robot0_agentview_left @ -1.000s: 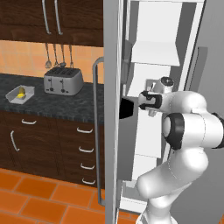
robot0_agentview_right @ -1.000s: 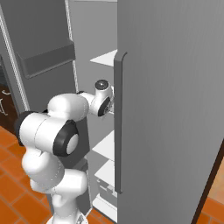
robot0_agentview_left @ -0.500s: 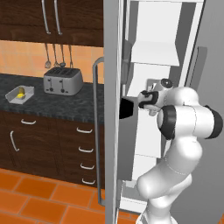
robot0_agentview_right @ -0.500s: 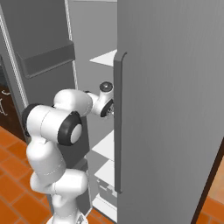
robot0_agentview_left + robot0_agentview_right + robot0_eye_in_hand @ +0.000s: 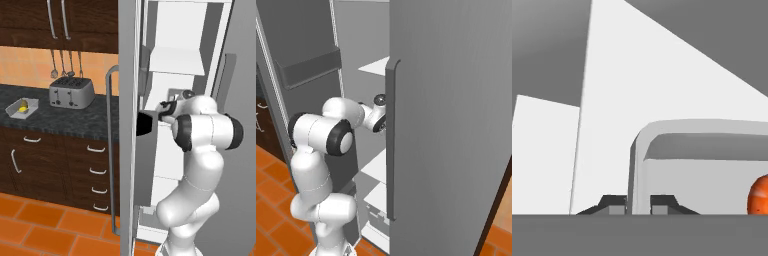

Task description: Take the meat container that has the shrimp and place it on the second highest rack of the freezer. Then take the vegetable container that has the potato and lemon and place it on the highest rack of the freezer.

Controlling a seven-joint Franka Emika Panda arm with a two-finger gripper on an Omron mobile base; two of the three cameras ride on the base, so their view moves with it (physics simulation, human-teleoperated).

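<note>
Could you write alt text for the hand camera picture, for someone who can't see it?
The gripper is shut on the rim of a grey tray, with an orange shrimp inside at the right edge. White freezer shelves lie beyond.

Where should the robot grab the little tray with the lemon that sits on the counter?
By its rim, I think. The tray lies flat and open-topped on the dark counter, left of the toaster, so coming down from above and pinching one thin side wall suits it. The lemon sits in the middle, so an edge grip stays off it. Right now the fingers pinch the wall of the shrimp tray.
</note>
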